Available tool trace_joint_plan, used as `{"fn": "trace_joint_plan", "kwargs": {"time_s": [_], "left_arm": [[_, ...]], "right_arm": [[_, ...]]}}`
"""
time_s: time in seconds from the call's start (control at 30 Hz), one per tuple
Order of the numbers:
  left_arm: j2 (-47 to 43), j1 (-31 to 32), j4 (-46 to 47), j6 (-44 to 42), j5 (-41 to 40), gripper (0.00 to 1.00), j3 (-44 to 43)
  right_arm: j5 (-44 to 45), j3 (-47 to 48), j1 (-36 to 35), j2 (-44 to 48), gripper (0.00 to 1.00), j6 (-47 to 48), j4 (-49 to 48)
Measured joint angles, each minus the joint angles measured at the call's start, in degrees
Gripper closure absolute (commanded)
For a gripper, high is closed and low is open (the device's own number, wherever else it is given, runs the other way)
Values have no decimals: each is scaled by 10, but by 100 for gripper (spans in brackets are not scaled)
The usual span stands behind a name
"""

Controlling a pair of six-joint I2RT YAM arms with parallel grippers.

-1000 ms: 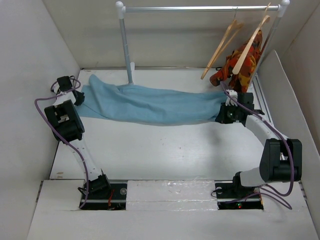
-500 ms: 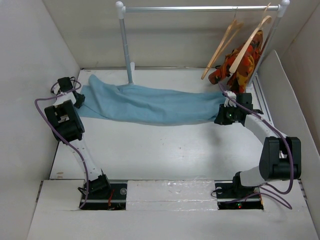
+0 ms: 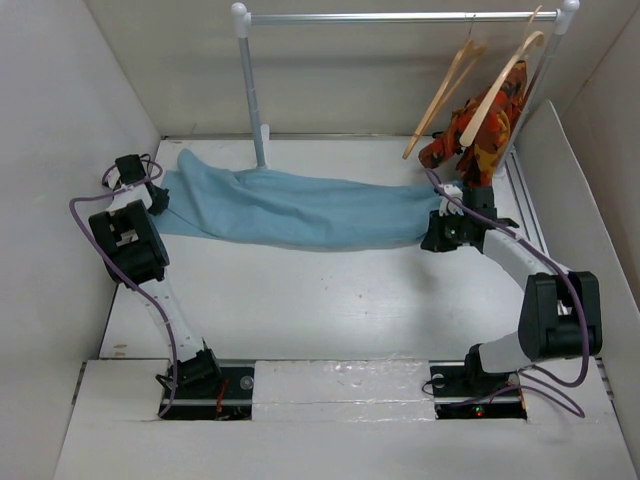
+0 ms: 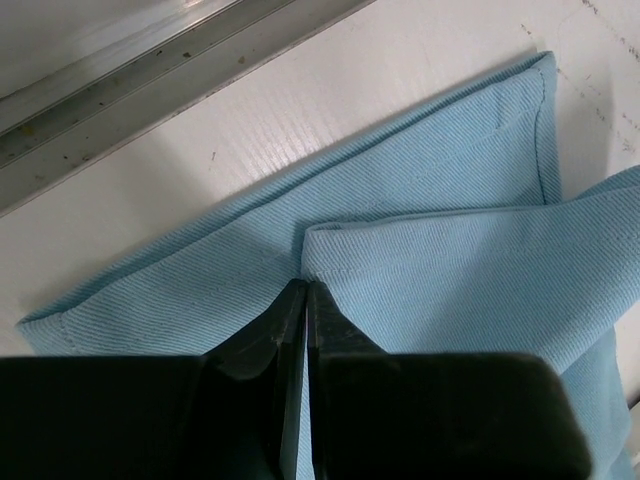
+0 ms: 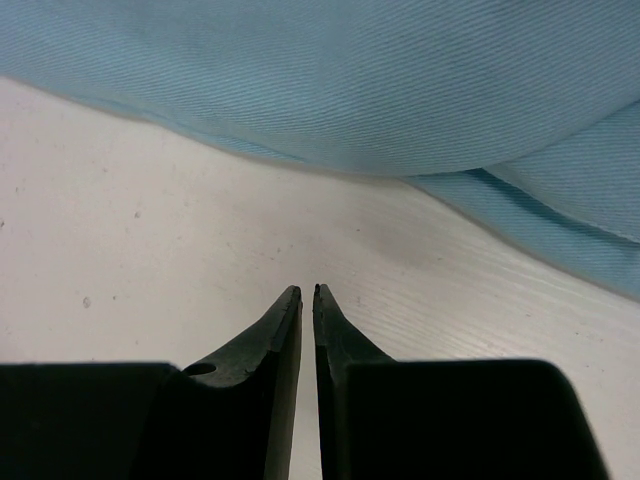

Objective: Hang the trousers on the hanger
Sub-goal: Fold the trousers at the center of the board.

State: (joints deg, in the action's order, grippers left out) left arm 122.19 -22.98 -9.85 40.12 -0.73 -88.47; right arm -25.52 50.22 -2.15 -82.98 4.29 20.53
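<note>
Right gripper (image 5: 307,290) is clenched on nothing just beside the trousers (image 3: 300,208). Left gripper (image 4: 306,285) is clenched at their hem, pinch unconfirmed. Risk: closed fingers skid over cloth, which never reaches the hanger (image 3: 441,97).

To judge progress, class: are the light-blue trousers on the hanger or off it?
Off. The trousers lie stretched along the table, while the bare wooden hanger hangs on the rail with nothing over it.
</note>
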Motion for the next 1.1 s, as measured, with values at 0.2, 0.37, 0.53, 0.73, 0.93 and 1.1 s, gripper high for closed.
{"fn": "trace_joint_plan", "kwargs": {"time_s": [0.2,0.37,0.53,0.73,0.93,1.1], "left_arm": [[-72,0,7,0,-30,100,66],[-173,-1,14,-1,-66,100,118],[-192,-3,23,-2,-94,100,130],[-162,-4,4,0,-129,100,157],[-104,-3,-59,7,-173,77,117],[-126,-2,-81,3,-171,45,114]], "right_arm": [[-2,-3,-6,-4,85,0,-3],[-5,-5,-6,-14,85,0,-5],[-16,-5,-2,-23,81,5,-4],[-47,-4,42,-24,50,0,-3],[-58,-5,102,-11,20,-32,5],[-60,-38,185,33,20,-103,-38]]}}
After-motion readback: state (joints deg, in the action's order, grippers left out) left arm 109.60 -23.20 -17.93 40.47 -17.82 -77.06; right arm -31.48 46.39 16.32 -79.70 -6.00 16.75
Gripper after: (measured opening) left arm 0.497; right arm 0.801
